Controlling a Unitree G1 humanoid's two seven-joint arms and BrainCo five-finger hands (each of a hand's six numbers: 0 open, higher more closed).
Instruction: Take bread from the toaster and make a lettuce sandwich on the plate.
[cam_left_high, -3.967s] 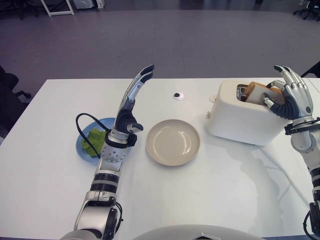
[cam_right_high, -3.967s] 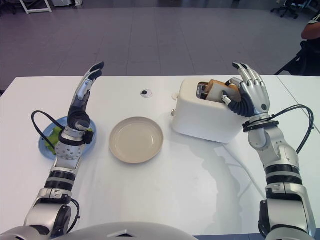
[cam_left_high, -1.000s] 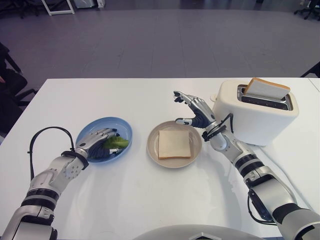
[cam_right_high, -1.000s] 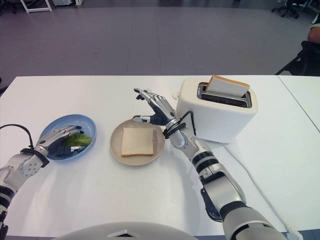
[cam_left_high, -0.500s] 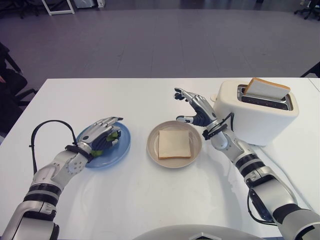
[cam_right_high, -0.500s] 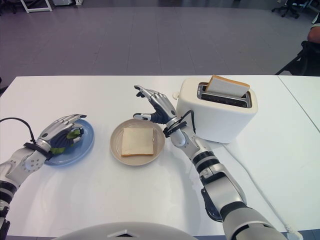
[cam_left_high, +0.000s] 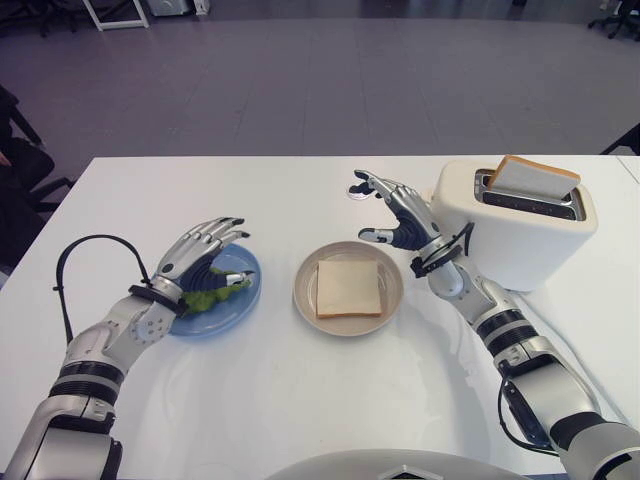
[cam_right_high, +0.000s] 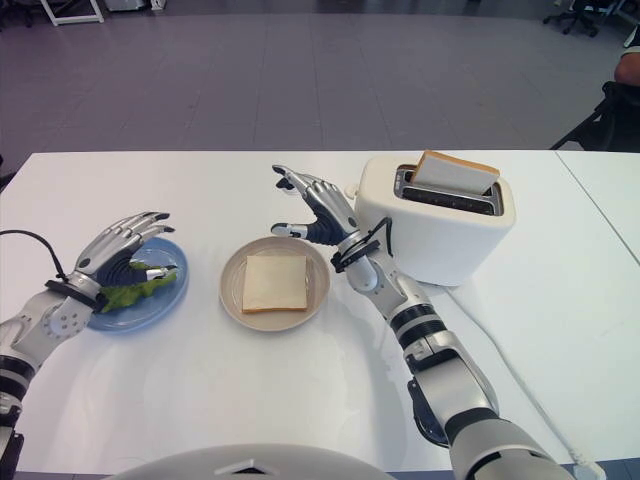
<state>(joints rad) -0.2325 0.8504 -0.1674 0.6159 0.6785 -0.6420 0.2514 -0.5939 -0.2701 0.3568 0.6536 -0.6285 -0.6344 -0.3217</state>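
On the white table (cam_left_high: 300, 400), a white two-slot toaster (cam_left_high: 510, 240) stands at right, with a tan-crusted bread slice (cam_left_high: 530, 175) poking tilted from its slot. A round beige plate (cam_left_high: 305, 285) at centre carries a square white bread slice (cam_left_high: 348, 288). A round blue plate (cam_left_high: 245, 272) lies just left of it, holding a green lettuce leaf (cam_left_high: 215, 295) whose long axis points toward the beige plate. The left hand (cam_left_high: 195, 262) is directly over the leaf and is the nearer hand; its grip cannot be told. The right hand (cam_left_high: 400, 215), spread and empty, hovers between beige plate and toaster.
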